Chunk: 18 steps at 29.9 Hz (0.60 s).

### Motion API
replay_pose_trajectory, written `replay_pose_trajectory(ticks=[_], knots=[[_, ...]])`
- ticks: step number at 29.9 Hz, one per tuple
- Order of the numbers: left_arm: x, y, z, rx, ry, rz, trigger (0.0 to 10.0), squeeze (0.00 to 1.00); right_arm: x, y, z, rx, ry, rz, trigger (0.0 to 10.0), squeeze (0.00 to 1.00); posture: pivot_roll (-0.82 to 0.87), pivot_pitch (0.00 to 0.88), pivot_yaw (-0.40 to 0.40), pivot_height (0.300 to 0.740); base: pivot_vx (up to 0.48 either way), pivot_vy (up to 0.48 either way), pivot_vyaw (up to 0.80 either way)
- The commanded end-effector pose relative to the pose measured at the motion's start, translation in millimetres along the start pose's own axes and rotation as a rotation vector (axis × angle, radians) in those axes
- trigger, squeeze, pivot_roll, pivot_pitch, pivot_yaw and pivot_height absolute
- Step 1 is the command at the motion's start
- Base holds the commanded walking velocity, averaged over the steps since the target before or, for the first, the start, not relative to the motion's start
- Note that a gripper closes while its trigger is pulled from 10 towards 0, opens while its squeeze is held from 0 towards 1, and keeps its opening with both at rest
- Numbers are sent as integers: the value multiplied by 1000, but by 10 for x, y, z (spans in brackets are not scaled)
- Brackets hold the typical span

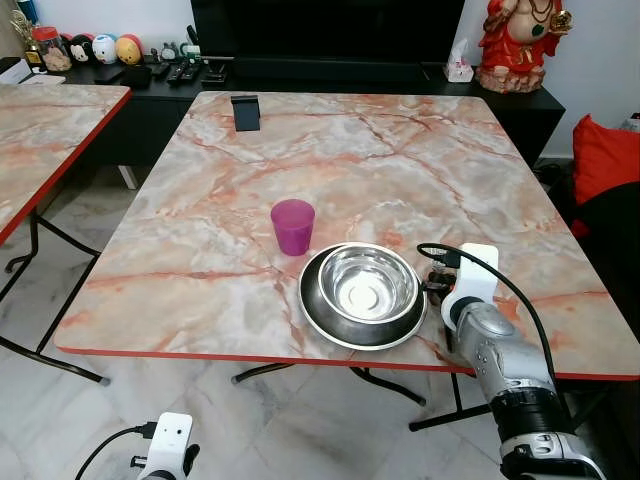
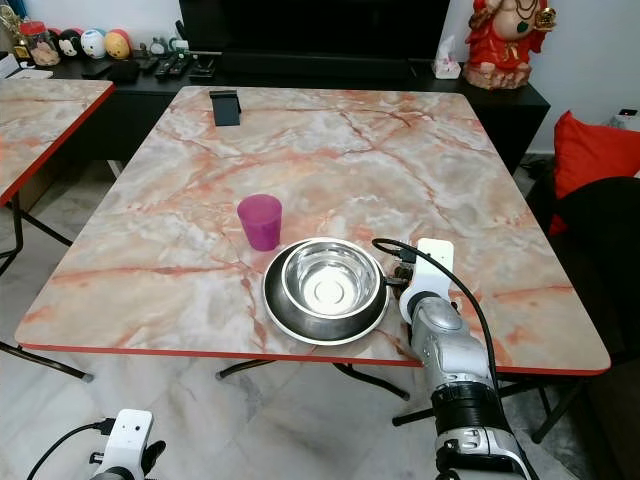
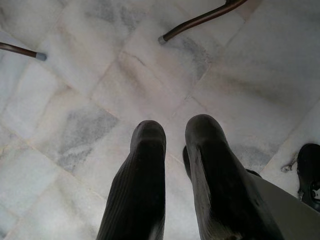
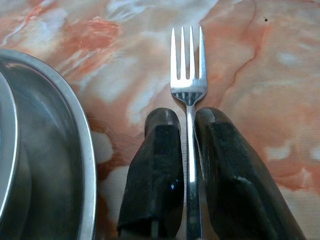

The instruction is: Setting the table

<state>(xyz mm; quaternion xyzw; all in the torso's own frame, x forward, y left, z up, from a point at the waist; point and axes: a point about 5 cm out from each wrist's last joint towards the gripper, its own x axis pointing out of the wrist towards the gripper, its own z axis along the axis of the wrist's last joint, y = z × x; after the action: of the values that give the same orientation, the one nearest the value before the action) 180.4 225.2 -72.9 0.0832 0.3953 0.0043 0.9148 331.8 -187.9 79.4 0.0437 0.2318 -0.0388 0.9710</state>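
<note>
Pink marble, steel shine and my black fingers

My table (image 1: 420, 170) is pale marble-patterned, veined in salmon pink and orange, with a red edge. On it I see a magenta cup (image 1: 292, 226) and a silvery steel bowl (image 1: 364, 281) in a silvery plate (image 1: 322, 322) with a dark rim. My right gripper (image 4: 189, 125) has black fingers around a bright silver fork (image 4: 187, 75). My left gripper (image 3: 175, 145) has black ribbed fingers over white floor tiles (image 3: 75, 75) clouded with grey.

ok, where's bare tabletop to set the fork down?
Right of the plate, where the right tool holds the fork: bare marble. The table's far half, past the cup up to the phone stand, is free. Crowded where cup meets plate and bowl.
</note>
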Motion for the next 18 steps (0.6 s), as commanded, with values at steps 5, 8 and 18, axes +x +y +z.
replay_pose_trajectory(ticks=[5,8,18], knots=[[-17,22,-53,10,21,5,10000,0,9,17,30,6,-26,2,10000,0,-103,0,-13,740,0,0,0],[-15,21,-51,11,21,6,10000,0,11,20,41,1,-29,4,10000,0,-105,0,-12,740,0,0,0],[-1,-8,-26,10,21,-5,10000,0,-30,-20,266,-39,-210,-45,10000,0,-109,0,-9,740,0,0,0]])
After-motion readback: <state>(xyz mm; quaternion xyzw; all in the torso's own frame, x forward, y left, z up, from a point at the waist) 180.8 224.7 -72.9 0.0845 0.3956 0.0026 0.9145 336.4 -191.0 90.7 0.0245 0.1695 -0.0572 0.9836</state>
